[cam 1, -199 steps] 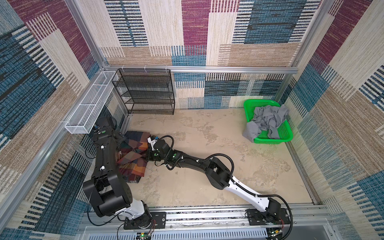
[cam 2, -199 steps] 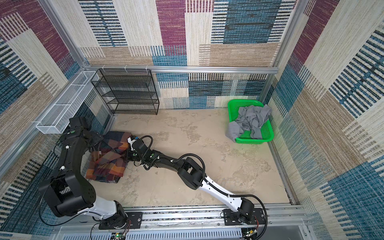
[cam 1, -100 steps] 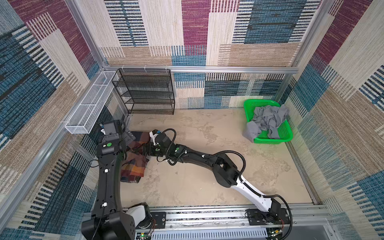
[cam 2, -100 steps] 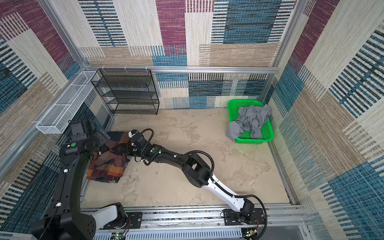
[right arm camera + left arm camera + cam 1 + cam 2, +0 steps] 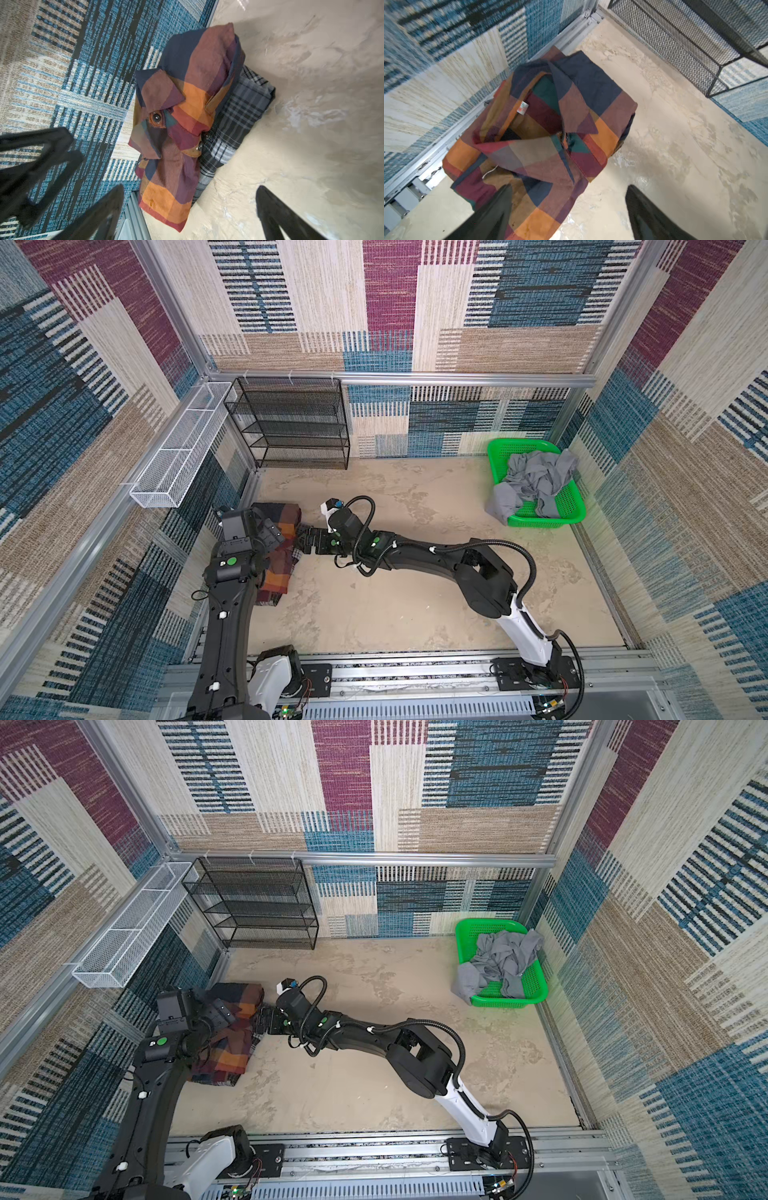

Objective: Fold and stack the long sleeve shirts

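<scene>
Two folded long sleeve shirts lie stacked by the left wall. The navy, orange, red and green plaid shirt [image 5: 277, 577] [image 5: 231, 1055] [image 5: 550, 135] [image 5: 187, 99] is on top, collar showing. Under it the grey-black-white plaid shirt [image 5: 239, 112] sticks out on one side. My left gripper [image 5: 271, 533] [image 5: 217, 1016] [image 5: 568, 188] hangs open above the top shirt and holds nothing. My right gripper [image 5: 305, 540] [image 5: 262, 1021] [image 5: 190, 188] stands open just off the stack's right edge, nothing between its fingers. The left arm hides part of the stack in both top views.
A green basket [image 5: 577, 512] [image 5: 538, 990] with crumpled grey clothes [image 5: 534, 481] sits at the back right. A black mesh rack [image 5: 291, 427] stands against the back wall. A white wire basket [image 5: 178, 452] hangs on the left wall.
My right gripper has opened and let go of the colourful shirt's edge. The left arm has stretched up and swung its open gripper over the stack.
</scene>
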You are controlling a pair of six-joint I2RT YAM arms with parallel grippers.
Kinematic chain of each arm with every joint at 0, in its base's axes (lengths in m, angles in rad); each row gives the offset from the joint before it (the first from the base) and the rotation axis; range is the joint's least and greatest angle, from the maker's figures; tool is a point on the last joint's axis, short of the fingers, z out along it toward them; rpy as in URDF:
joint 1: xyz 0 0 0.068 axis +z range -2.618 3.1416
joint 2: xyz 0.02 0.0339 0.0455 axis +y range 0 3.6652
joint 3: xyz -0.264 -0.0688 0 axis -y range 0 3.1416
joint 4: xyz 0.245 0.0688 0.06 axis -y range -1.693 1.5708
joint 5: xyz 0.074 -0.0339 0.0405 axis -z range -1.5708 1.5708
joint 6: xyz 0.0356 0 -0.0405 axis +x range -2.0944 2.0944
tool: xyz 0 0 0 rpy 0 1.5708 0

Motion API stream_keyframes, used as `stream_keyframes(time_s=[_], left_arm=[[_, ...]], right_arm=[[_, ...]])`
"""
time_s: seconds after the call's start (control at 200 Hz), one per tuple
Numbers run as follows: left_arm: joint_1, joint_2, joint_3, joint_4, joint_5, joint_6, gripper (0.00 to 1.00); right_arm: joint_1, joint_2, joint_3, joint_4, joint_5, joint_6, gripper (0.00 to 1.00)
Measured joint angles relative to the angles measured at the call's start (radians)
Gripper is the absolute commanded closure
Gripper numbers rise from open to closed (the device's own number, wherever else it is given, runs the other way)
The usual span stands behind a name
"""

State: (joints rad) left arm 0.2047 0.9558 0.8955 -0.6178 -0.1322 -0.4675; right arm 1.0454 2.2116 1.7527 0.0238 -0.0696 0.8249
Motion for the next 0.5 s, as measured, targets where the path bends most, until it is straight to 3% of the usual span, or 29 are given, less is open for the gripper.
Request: stream_keyframes(time_s=[0.105, 0.245, 0.391, 0.501], left_arm=[[-0.009, -0.046, -0.045, 0.030, 0.063, 0.000, 0.00], [-0.055, -0.103, -0.085, 0.060, 0.141, -0.001, 0.01], [-0.152, -0.178, -0.153, 0.121, 0.142, 0.000, 0.01], [-0.219, -0.203, -0.192, 0.174, 0.136, 0.013, 0.01]], right_arm=[[-0.003, -0.145, -0.121, -0.004, 0.079, -0.074, 0.00], [-0.004, -0.349, -0.236, 0.004, 0.201, -0.221, 0.00], [-0.022, -0.541, -0.313, -0.015, 0.326, -0.385, 0.00], [-0.094, -0.694, -0.406, -0.056, 0.373, -0.467, 0.00]])
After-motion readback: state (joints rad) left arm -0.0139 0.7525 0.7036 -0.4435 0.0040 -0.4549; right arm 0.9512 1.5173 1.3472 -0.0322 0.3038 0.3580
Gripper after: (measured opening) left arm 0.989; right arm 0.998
